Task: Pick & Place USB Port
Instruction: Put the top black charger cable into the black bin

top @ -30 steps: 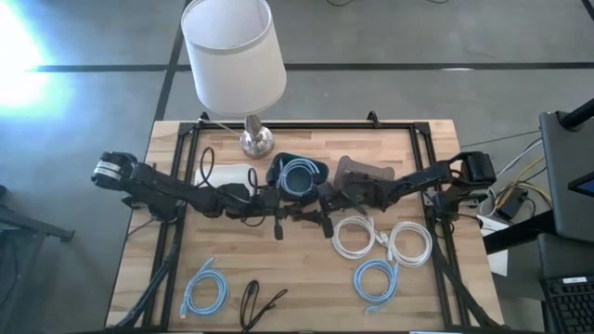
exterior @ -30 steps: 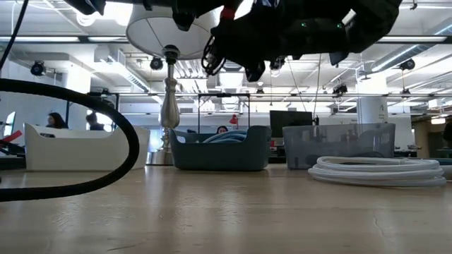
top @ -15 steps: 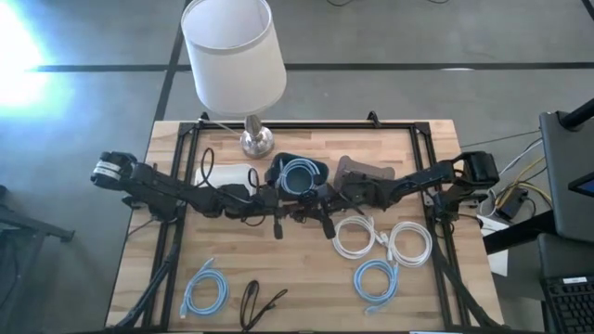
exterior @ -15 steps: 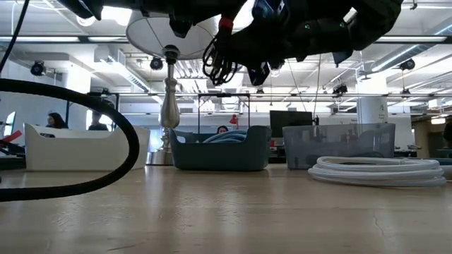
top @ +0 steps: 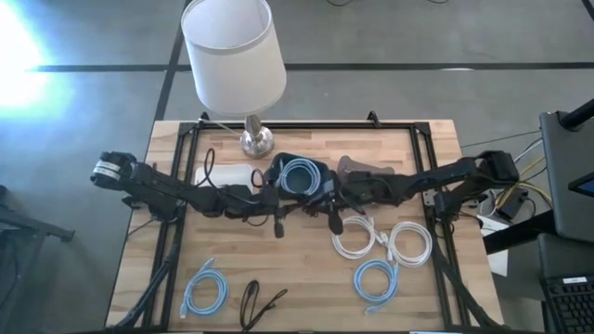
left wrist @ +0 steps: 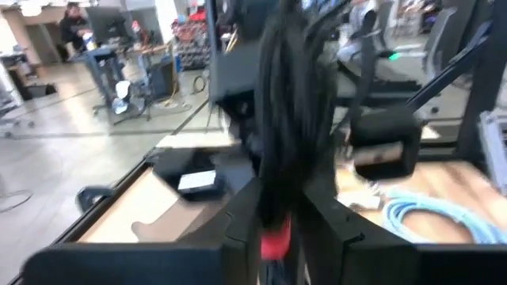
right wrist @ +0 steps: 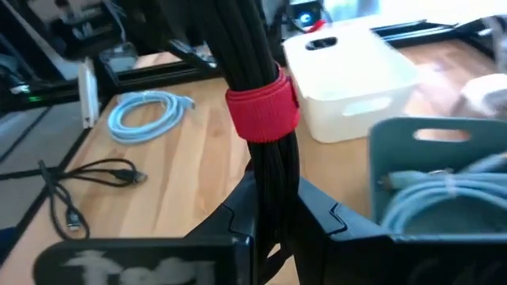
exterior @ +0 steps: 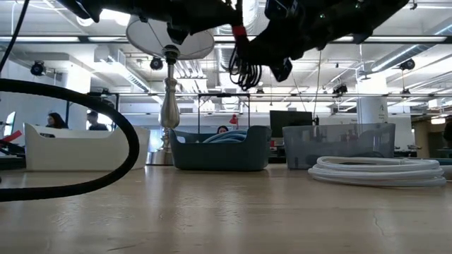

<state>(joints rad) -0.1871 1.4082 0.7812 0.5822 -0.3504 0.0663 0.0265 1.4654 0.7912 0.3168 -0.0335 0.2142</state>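
The USB cable is a black bundle [right wrist: 265, 47] bound by a red strap [right wrist: 264, 111]. It hangs in the air above the table's middle [exterior: 247, 67]. My right gripper [right wrist: 276, 214] comes from the table's right [top: 327, 197] and is shut on it. My left gripper [left wrist: 277, 218] comes from the left [top: 276, 206]. Its fingers stand open on either side of the same bundle [left wrist: 285, 119], by the red strap [left wrist: 275, 239]. My right gripper pinches the bundle between its two fingers just below the red strap [right wrist: 275, 178]. The fingers [right wrist: 238, 214] lie across the strands. The bundle stands upright in the hold, lifted clear of the table. My left gripper has the bundle between its fingers [left wrist: 242, 214], but I cannot tell whether they touch it.
Behind the grippers stand a white bin [top: 239, 174], a blue-grey bin [top: 278, 160] holding a blue cable, and a grey bin [top: 357, 169]. A lamp [top: 234, 56] is at the far edge. White coils [top: 357, 237] and blue coils [top: 376, 278] [top: 204, 289] lie toward the near edge.
The black bundle has gone toward the table's right edge together with my right gripper, still upright and clear of the table. My left arm has stayed about where it was.
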